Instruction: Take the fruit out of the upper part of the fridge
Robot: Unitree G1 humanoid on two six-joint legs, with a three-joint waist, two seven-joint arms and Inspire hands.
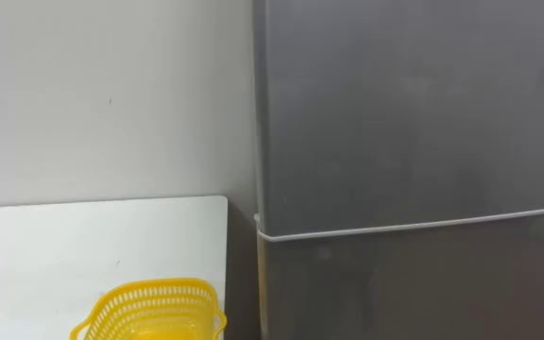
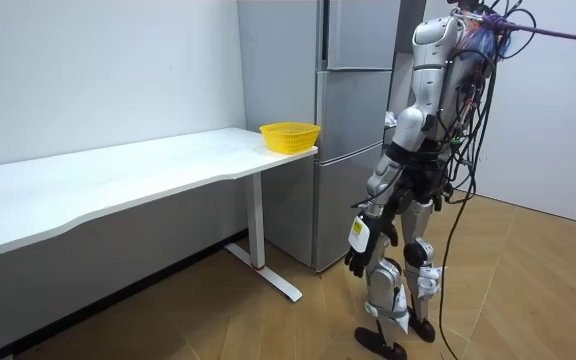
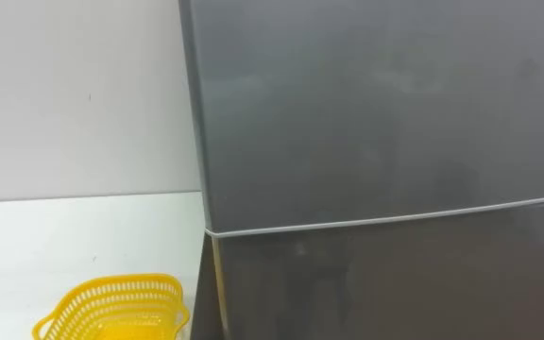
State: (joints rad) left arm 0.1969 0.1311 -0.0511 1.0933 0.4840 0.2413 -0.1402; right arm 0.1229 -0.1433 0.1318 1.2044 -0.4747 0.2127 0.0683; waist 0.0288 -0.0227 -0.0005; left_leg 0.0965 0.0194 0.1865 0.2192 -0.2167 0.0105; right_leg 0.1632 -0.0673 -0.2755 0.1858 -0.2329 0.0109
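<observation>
I have the robot standing right in front of the grey fridge (image 2: 353,110), facing its doors. In the eye views the middle door (image 1: 414,104) takes up most of what I see. A pale seam (image 1: 414,225) runs across below it and divides it from the lower door (image 1: 414,293). Both doors are closed flat. I can find no handle or grip recess on either, so I cannot tell which edge swings out.

To the robot's left the white worktop (image 1: 83,246) butts up beside the fridge's flank. On the worktop's near corner sits a yellow mesh basket (image 1: 154,312), close to the fridge but not touching it as far as I can see.

In the room view the left hand (image 2: 356,262) hangs beside the thigh, well below the seam. It is too small there for me to say whether the fingers are loose or curled, and nothing appears to be carried.

Whatever I am meant to fetch must be behind the upper door, hidden from me, so nothing of the task is done yet. The relation that matters is height and reach: the door lies ahead of and well above the hanging hand. I judge the arm must rise past the seam and find a door edge before anything else.
</observation>
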